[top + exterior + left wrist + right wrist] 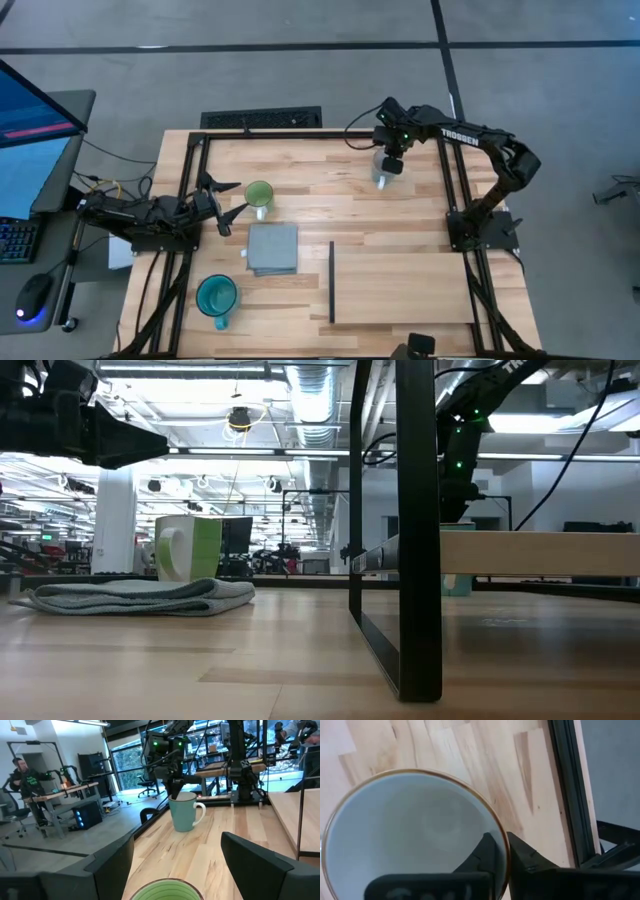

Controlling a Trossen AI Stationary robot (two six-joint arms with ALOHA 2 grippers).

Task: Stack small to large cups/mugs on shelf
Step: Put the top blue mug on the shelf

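Observation:
The grey-green mug [384, 168] stands at the table's far right, and it also shows in the left wrist view [183, 812]. My right gripper [391, 156] is over it, shut on its rim. The light green mug [259, 194] stands upright on the table left of centre. My left gripper [240, 198] is open beside it on its left, with the fingers [114, 861] just short of its rim [162, 889] and touching nothing. The teal mug [217, 296] stands near the front left. The shelf [405, 286] lies flat at the front right, its black strip [332, 282] on the left. My right gripper pinches the grey-green mug's rim [498, 851], one finger [485, 852] inside the mug and one [530, 857] outside. The fingers come from above, pointing down, on the side away from the handle [201, 813]. The mug is upright and its base appears to rest on the table.
A grey folded cloth [272, 248] lies between the green mug and the shelf. A black frame [445, 170] runs along the table's sides, close to the grey-green mug. A monitor, keyboard and mouse stand off the table's left. A person [22, 775] sits far off in the room.

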